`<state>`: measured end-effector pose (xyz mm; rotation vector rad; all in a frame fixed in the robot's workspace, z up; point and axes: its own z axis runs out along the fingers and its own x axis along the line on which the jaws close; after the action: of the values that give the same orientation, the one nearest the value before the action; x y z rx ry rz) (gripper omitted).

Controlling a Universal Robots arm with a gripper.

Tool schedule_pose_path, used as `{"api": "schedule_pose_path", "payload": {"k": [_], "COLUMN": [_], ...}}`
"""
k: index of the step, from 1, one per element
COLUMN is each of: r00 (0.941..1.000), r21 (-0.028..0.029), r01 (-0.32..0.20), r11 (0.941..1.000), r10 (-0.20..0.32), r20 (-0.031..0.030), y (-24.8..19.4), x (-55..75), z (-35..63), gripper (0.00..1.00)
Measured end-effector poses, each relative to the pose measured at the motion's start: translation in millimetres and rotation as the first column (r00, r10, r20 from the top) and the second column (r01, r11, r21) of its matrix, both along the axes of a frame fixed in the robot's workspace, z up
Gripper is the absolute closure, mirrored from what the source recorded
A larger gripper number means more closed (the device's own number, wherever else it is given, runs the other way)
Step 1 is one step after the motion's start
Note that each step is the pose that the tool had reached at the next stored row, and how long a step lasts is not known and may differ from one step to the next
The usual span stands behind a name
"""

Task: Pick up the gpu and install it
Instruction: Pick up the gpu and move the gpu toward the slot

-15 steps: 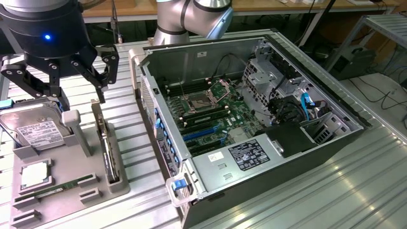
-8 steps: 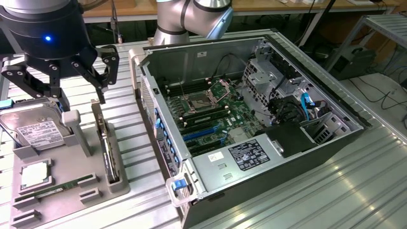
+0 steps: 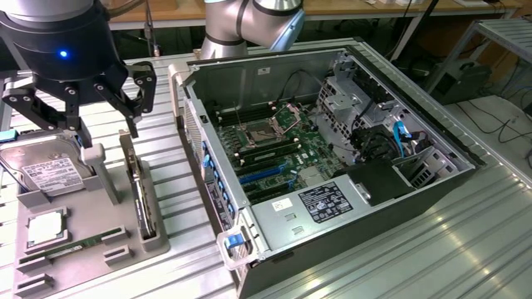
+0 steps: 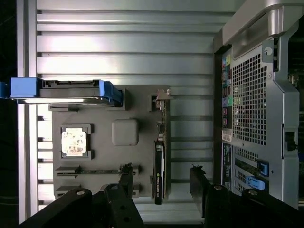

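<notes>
**Tool [image 3: 108,134] poised open over the gpu [image 3: 141,199], pick-up not yet made**

Pick-up is the step in hand, by my reading, and it is at the approach. The tool hangs released above the grey tray [image 3: 99,215], its fingers [image 4: 126,178] spread wide with nothing between them. Nothing has been lifted, and the install has not begun.

The gpu stands on its long edge in a slot along the tray's edge nearest the computer case [image 3: 357,187]. Its green board is upright and its pale bracket sits at the tray's far end. The tray sits toward the desk's [image 3: 432,249] edge at the exterior view's left, and the open case stands just beside it.

From the wrist view the card shows edge-on, a thin dark strip between the two fingers and apart from both. One finger is over the tray's middle and the other over the bare slats between the tray and the case. So the tool looks lined up across the card's thickness, above it and not touching.

A hard drive [image 3: 50,171], a processor chip [image 3: 46,227] and a memory stick [image 3: 71,246] share the tray, all on the side away from the case.

Taking hold calls, I judge, for a straight descent that keeps the card centred. The fingers must close on the flat faces, and the case-side finger must stay clear of the case wall close by.
</notes>
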<state>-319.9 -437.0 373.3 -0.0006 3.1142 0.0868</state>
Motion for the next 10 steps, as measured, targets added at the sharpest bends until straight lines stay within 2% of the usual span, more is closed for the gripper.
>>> {"api": "schedule_pose_path", "payload": {"k": [10], "r00": [1.0000], "r21": [-0.0001], "r01": [-0.002], "r11": [1.0000], "r10": [0.002], "r20": [-0.0001], "y": [-3.4], "x": [0.0], "z": [-3.4], "gripper": [0.40]}}
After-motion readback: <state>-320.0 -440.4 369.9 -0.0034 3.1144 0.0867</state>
